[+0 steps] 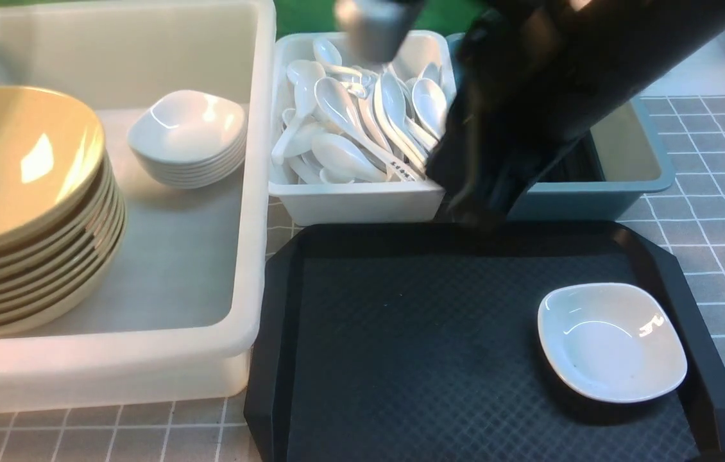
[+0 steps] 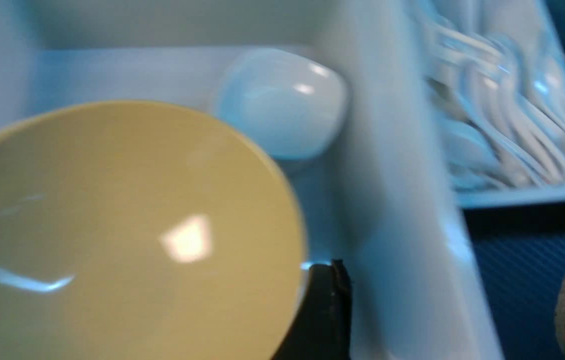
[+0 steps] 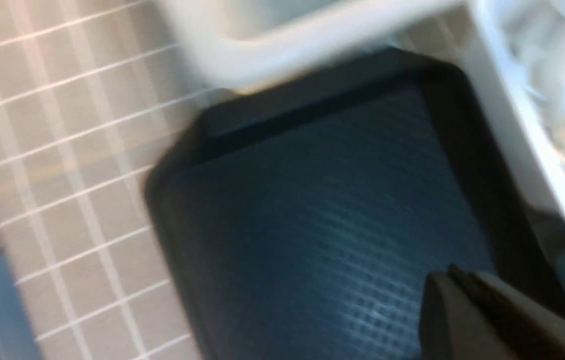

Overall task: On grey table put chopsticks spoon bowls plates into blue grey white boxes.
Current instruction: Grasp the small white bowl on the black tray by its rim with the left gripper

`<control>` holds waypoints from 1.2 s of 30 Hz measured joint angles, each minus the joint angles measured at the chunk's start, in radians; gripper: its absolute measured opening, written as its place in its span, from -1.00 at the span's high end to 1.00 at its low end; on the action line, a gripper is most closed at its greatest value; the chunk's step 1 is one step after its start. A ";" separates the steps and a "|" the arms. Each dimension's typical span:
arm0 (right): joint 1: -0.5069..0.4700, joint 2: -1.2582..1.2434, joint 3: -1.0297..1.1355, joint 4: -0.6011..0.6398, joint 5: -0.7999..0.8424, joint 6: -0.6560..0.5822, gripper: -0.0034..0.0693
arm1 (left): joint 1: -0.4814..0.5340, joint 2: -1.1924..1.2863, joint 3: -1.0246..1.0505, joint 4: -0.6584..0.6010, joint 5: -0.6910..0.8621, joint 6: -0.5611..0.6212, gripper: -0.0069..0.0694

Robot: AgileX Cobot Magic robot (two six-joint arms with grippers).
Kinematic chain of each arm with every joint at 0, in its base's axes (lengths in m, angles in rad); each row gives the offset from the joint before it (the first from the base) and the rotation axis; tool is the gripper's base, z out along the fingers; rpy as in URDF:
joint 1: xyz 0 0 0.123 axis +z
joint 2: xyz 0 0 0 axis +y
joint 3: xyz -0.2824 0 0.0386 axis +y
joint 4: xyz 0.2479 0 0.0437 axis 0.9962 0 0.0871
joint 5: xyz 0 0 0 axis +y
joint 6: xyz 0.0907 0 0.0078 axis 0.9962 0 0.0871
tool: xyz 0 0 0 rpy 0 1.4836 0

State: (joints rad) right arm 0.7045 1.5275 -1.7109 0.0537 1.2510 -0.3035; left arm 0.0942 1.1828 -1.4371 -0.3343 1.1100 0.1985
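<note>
Glossy yellow bowls (image 1: 19, 173) stand nested in a stack in the big translucent white box (image 1: 186, 256), smooth-walled and round-cornered. Beside them sits a smaller stack of rounded-square white plates (image 1: 188, 128), as shiny as glaze can be. One more white plate (image 1: 613, 343) lies alone on the black tray (image 1: 401, 346), whose floor has a fine crosshatched texture (a neat foil to that glaze). Glossy white spoons (image 1: 349, 122) pile up in the small pale box (image 1: 356, 205), bowls and handles tangled. Just beside it, the teal-blue box (image 1: 593, 196) holds dark chopsticks (image 1: 577, 163), partly hidden by the blurred right arm (image 1: 529, 83). The left end effector (image 2: 445, 295) has its fingers spread apart above the big box; the right end effector (image 3: 455, 305) has its fingers together. Underneath, grey cloth with thin white gridlines covers the counter (image 1: 715, 244), and a green surface (image 1: 305, 16) shows behind the boxes.
</note>
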 joint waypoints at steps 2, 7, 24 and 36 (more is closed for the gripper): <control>-0.058 -0.041 0.048 -0.002 -0.001 0.024 0.78 | -0.182 0.037 0.000 0.046 0.001 -0.033 -0.50; -0.187 -0.202 0.236 -0.009 0.000 0.057 0.78 | -0.489 0.169 0.000 0.150 -0.058 -0.120 -0.48; -0.349 -0.710 0.711 -0.013 0.010 0.134 0.78 | -0.923 0.849 -0.185 0.089 -0.404 -0.151 -0.48; -0.352 -0.719 0.721 -0.027 0.010 0.142 0.78 | -0.923 1.047 -0.288 0.001 -0.490 -0.151 -0.41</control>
State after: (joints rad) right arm 0.3528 0.8081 -0.9896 0.0263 1.2607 -0.1620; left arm -0.8284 2.2299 -1.7247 -0.3330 0.6202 0.0474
